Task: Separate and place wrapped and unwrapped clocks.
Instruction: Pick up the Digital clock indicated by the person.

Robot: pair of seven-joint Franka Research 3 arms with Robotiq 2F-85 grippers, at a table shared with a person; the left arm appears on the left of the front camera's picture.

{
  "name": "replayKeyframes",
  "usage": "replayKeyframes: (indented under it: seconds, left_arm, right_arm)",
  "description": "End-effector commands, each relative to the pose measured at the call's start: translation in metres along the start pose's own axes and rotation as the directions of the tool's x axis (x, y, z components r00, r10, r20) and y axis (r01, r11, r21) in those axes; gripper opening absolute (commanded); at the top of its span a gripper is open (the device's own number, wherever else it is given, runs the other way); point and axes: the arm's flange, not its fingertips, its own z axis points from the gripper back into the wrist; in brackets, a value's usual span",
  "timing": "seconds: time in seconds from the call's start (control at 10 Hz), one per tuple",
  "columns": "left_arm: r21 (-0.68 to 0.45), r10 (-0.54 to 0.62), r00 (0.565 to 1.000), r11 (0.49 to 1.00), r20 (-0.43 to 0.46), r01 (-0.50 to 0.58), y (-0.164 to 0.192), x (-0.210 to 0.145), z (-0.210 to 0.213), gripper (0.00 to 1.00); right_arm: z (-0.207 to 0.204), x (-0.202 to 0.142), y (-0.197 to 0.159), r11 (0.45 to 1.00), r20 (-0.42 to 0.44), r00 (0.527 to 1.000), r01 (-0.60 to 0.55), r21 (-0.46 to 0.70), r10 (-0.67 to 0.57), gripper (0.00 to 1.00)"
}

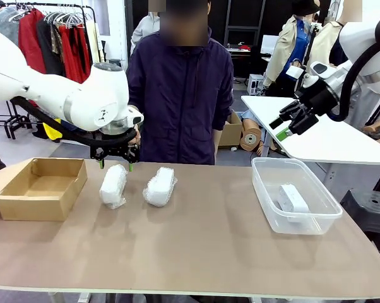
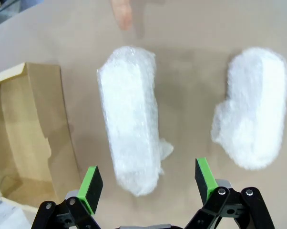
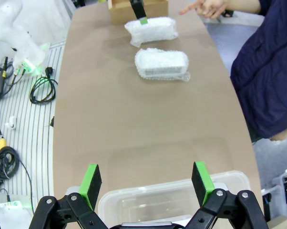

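The wrapped clock lies left of centre in the front view, straight under the left gripper. Its jaws are released and wide, with a green pad on either side of the bundle's lower end in the wrist view, and apparently hovering rather than touching. A grip that close to one end is the main worry: the pads could pinch only loose, crinkly bubble wrap, letting the block inside slide, or the long bundle could droop and swing once lifted. The second wrapped clock lies just to the right and could be nudged by a skewed descent. A person's fingertip is held up above the table, at the wrist view's top, so the moving arm could meet it. The cardboard box at far left has a raised wall that a sagging bundle might catch. The bare clock sits in the clear tub at right, with the right gripper raised above it, released and empty.
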Motion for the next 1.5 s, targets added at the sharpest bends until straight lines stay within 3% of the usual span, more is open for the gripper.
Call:
replayKeyframes:
  seconds: [0.0,0.2,0.7,1.4]
  left_arm:
    - [0.057,0.05,0.999,0.997,0.013,-0.051,-0.004,0.013,-0.013,1.0]
    - [0.083,0.095,0.995,0.992,0.031,-0.098,0.002,0.015,-0.026,1.0]
    - [0.054,0.064,0.998,0.997,-0.005,-0.064,0.005,0.013,-0.029,1.0]
    - [-0.007,0.071,0.997,0.997,-0.027,-0.071,0.017,0.025,-0.08,1.0]
  right_arm:
    - [0.001,0.004,-0.001,1.0,0.001,1.0,0.011,-0.006,-0.011,1.0]
    - [0.001,0.004,-0.001,1.0,0.001,1.0,0.011,-0.006,-0.011,1.0]
    - [0.001,0.004,-0.001,1.0,0.001,1.0,0.011,-0.006,-0.011,1.0]
    - [0.001,0.004,-0.001,1.0,0.001,1.0,0.011,-0.006,-0.011,1.0]
